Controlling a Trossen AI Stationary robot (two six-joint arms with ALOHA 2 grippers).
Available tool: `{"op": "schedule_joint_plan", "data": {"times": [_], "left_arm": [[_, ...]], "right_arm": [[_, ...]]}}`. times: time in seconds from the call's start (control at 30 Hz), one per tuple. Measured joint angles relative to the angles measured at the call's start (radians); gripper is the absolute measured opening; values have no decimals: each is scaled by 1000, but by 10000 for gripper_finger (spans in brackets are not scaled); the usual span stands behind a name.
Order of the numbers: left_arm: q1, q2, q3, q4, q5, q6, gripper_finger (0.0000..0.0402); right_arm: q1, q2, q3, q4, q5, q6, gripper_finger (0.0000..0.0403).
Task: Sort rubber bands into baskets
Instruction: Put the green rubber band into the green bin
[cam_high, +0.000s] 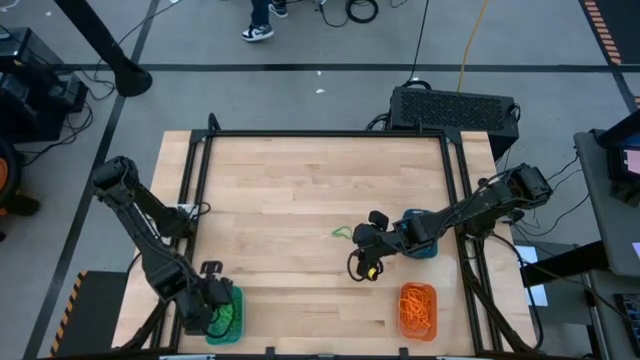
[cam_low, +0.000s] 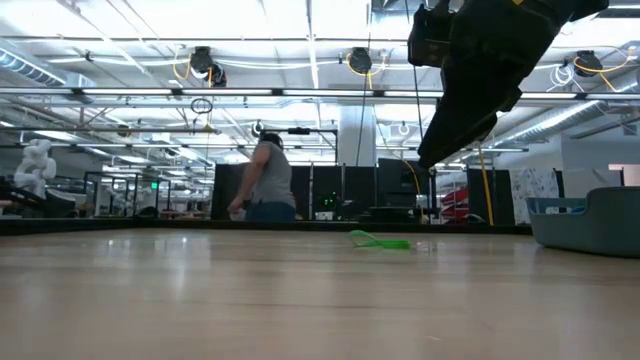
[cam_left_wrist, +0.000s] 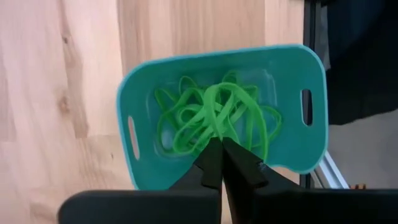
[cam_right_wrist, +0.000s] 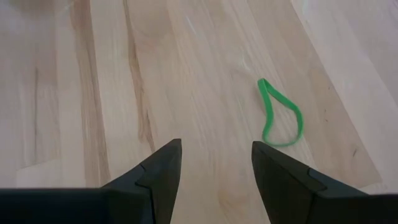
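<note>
- Now, one green rubber band (cam_right_wrist: 281, 116) lies loose on the bare table (cam_high: 300, 180), apart from every basket; the rest are sorted.
- The right gripper (cam_right_wrist: 214, 168) hovers above the wood with its fingers partly open and empty, the loop ahead and off to one side, outside the gap between them.
- Risk: descending from here, the fingers would likely close on bare wood; the band lies flat and thin, so pads may skid over it or flick it away.
- The left gripper (cam_left_wrist: 219, 163) hangs over the teal basket (cam_left_wrist: 144, 81) of green bands (cam_left_wrist: 214, 118) with its fingers pressed together; I cannot tell whether a strand is pinched.
- Risk: a snagged strand could drag the heap out when that arm lifts.
- The orange basket (cam_high: 418, 310) holds orange bands; another teal basket (cam_low: 590, 220) sits beneath the right arm.
</note>
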Motion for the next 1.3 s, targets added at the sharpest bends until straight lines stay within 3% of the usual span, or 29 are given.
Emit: {"op": "schedule_joint_plan", "data": {"times": [0.57,0.63,0.87,0.97,1.07,1.3], "left_arm": [[9,0,0,-37,-38,26,99],[17,0,0,-31,-93,85,103],[100,0,0,38,-436,337,105],[173,0,-26,149,-520,474,105],[269,0,-86,299,-535,612,105],[541,5,-281,864,-533,902,105]], "right_arm": [[0,0,0,-1,0,-1,187],[0,0,0,-1,0,-1,187],[0,0,0,-2,0,-1,187],[-6,0,0,-2,28,-12,187],[-18,0,-1,0,81,-39,187],[-35,0,-45,3,79,-49,187]]}}
